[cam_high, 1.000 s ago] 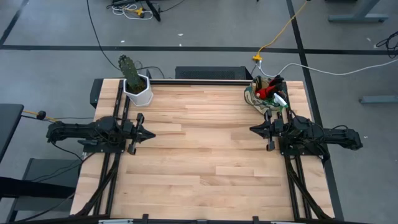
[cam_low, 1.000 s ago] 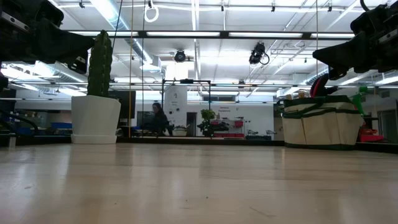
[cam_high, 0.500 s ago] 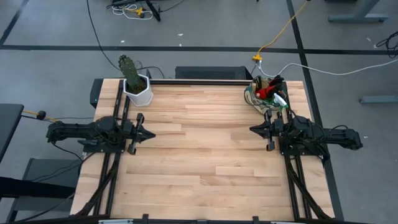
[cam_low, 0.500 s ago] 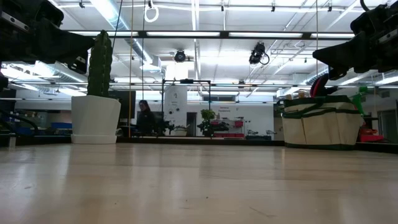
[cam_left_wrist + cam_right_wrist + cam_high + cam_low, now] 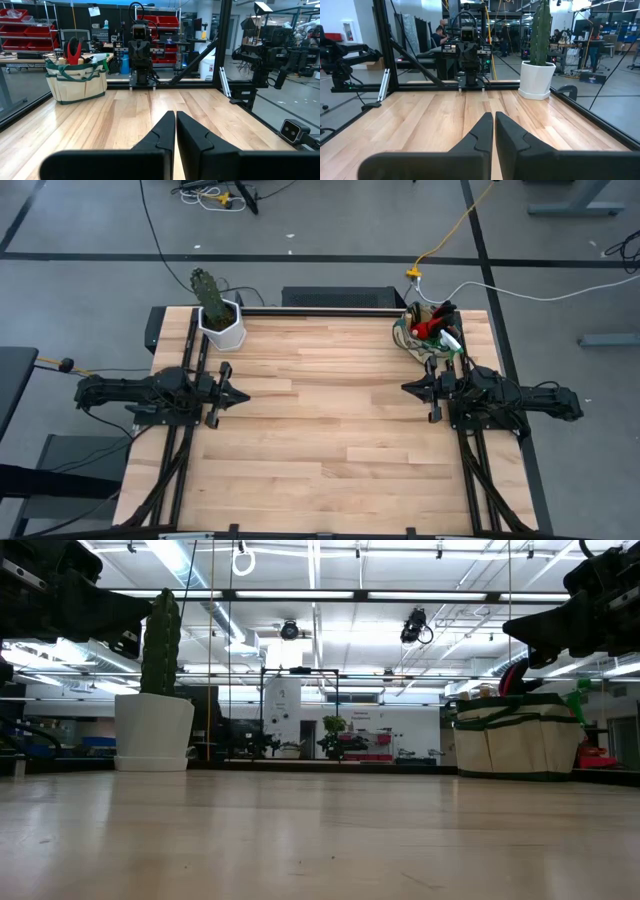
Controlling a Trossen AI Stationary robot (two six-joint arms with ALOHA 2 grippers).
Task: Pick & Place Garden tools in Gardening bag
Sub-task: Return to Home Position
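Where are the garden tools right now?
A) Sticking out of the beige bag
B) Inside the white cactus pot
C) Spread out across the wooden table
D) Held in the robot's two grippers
A: the garden tools stick up out of the gardening bag at the table's far right corner.

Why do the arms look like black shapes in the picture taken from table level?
Low view: bright ceiling lights behind leave both arms, high in the corners, as dark silhouettes, and the nearest tabletop is soft. High view: even light, only faint shadows beside the gardening bag and the white pot. Wrist views: the tabletop has a mild sheen.
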